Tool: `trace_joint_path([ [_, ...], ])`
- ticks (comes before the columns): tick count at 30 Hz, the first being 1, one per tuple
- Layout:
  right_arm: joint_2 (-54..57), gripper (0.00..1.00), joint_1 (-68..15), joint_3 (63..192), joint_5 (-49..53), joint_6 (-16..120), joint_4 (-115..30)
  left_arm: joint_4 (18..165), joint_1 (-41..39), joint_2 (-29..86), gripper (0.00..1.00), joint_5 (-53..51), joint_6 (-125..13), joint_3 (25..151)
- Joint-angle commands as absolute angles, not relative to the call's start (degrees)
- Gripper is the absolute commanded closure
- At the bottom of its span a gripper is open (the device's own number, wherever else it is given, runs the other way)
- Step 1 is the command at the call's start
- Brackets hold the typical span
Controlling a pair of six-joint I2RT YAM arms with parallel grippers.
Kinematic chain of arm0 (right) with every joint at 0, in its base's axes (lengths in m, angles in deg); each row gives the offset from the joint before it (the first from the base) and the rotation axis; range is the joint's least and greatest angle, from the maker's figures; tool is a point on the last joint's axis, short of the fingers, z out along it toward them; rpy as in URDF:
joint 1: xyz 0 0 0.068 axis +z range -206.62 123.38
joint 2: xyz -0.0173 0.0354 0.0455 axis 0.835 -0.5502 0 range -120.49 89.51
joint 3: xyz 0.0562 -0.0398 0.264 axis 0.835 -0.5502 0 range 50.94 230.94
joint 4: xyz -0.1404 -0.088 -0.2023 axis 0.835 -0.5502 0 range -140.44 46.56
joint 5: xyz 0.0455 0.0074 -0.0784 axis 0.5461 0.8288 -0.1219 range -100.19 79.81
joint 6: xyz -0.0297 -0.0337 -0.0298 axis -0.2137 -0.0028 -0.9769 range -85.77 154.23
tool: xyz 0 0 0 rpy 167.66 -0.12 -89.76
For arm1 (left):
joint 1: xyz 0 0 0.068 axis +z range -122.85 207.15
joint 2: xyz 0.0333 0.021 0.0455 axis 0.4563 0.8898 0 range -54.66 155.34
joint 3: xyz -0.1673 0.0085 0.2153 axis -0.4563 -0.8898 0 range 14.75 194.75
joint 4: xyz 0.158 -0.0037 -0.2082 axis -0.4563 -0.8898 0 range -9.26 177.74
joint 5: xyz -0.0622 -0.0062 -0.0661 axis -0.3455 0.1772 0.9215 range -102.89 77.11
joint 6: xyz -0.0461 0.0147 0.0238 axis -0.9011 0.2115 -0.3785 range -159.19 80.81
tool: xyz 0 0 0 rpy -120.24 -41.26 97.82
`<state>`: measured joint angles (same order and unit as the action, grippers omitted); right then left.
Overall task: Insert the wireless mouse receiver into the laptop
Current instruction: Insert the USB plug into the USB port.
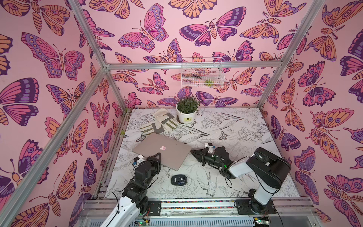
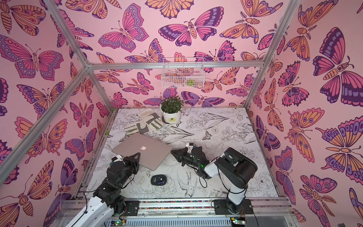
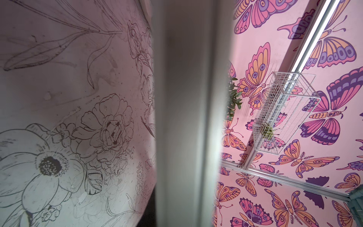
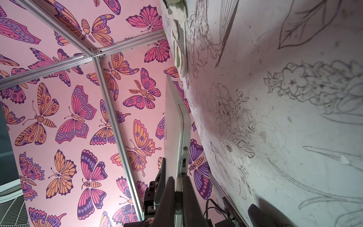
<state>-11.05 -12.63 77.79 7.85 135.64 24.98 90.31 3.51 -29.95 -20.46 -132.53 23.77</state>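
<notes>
Both top views look down from high above the near edge of the table (image 1: 245, 125), over both arms toward the back wall, and share the whole table and the laptop (image 1: 157, 149). The left wrist view sits hard against the laptop's blurred edge, facing the wire basket (image 3: 282, 112). The right wrist view looks along the laptop's side from just behind the right tool (image 4: 177, 183).

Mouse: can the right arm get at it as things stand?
Likely not yet: the right claw is shut on the small receiver. Once it lets go, the path to the mouse looks open.
</notes>
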Motion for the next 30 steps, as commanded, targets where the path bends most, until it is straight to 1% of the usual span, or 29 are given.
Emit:
trace_joint_path([
  [1, -10.60, 1.00, -12.40, 77.22, 8.07, 135.71, 26.45, 100.22, 3.42, -31.55, 1.00, -20.45, -132.17, 24.68],
  [30, -11.94, 1.00, -13.29, 78.45, 8.62, 135.27, 26.87, 101.54, 3.42, -30.66, 1.00, -18.43, -132.48, 24.57],
])
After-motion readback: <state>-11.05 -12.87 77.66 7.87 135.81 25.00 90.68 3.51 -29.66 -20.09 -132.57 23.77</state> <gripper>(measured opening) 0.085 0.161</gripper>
